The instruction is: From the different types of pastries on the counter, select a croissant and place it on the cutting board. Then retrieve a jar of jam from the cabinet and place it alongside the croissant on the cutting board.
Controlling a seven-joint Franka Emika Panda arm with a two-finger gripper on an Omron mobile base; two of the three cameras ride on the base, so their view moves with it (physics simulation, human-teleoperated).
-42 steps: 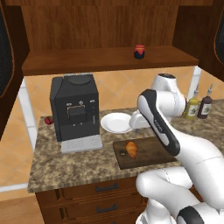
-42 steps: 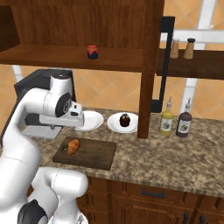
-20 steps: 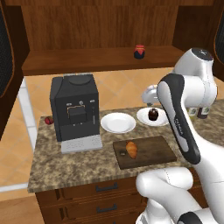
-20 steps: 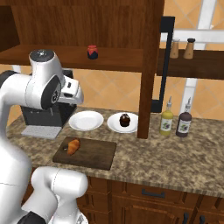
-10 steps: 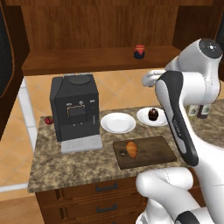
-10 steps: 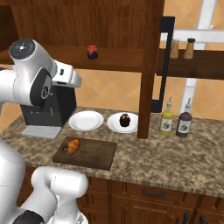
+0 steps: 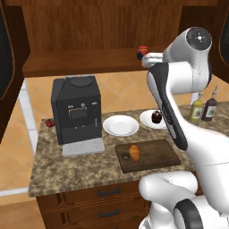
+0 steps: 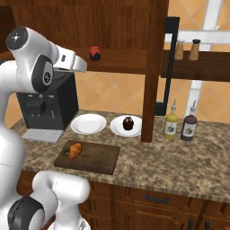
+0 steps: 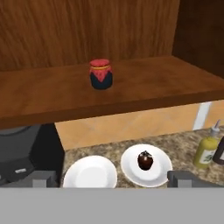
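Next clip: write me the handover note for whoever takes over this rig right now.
Gripper: raised to shelf height, short of the jar, holding nothing; the jaws are open.
Croissant: lying on the cutting board, so that step is done.
Jar of jam: upright on the cabinet shelf, untouched.
Chocolate pastry: on its white plate, beside a second white plate.
Left: reach in, grasp the jar, carry it down and set it beside the croissant on the board.

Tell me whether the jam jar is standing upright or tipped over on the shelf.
Upright. The jar stands on its base on the cabinet shelf with its red lid on top, apart from the gripper, which has not reached it.
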